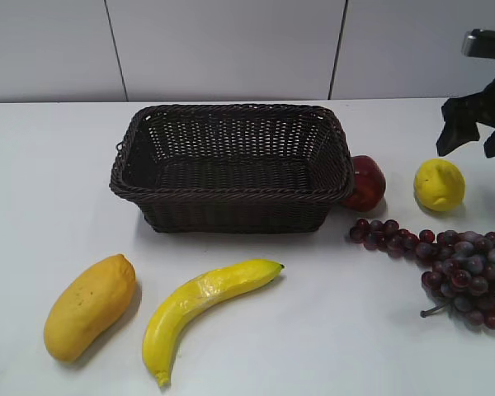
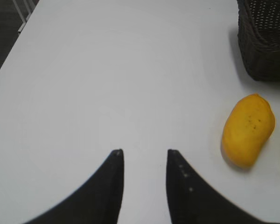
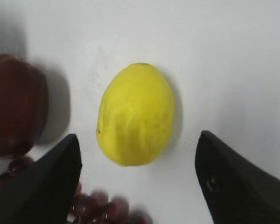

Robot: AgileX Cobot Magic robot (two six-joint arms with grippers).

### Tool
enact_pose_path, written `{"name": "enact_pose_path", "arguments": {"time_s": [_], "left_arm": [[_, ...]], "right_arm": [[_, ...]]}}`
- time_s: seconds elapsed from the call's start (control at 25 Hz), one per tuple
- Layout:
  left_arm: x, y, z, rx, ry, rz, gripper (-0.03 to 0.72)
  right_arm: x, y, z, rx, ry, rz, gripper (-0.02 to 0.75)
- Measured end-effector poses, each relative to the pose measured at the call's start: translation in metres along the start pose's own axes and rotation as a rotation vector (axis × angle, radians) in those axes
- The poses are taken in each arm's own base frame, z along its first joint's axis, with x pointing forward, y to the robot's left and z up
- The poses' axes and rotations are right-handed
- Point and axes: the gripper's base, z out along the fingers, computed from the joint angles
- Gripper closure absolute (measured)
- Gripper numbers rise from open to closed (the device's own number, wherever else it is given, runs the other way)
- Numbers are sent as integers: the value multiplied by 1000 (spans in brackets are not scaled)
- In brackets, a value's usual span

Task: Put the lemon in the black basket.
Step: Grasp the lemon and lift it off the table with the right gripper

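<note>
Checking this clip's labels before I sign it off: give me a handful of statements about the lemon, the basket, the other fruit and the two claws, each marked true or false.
1. The lemon lies on the table, outside the black basket. True.
2. The right claw is shut on the lemon. False: it is open, its fingers apart on either side of the lemon.
3. The left claw holds the mango. False: it is open over bare table, the mango off to one side.
4. A red apple sits against the basket's right end. True.
5. The banana is inside the basket. False: it lies on the table in front of it.
</note>
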Motion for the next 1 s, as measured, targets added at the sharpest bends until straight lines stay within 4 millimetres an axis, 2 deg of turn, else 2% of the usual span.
{"name": "enact_pose_path", "arguments": {"time_s": [0.16, 0.28, 0.44, 0.64, 0.76, 0.88, 1.0], "left_arm": [[0, 0, 0, 0, 0, 0, 456], [0, 0, 0, 0, 0, 0, 456], [0, 0, 0, 0, 0, 0, 456], [0, 0, 0, 0, 0, 0, 456], [0, 0, 0, 0, 0, 0, 456], [0, 0, 0, 0, 0, 0, 455], [0, 0, 0, 0, 0, 0, 453]], "right_arm": [[4, -6, 37, -5, 80, 22, 164], [10, -8, 58, -13, 135, 40, 164], [14, -10, 67, -14, 163, 45, 173], [10, -6, 61, -28, 190, 36, 195], [-3, 4, 44, -46, 169, -20, 195], [-26, 29, 18, -77, 114, -92, 195], [-49, 70, -7, -122, 35, -189, 195]]}}
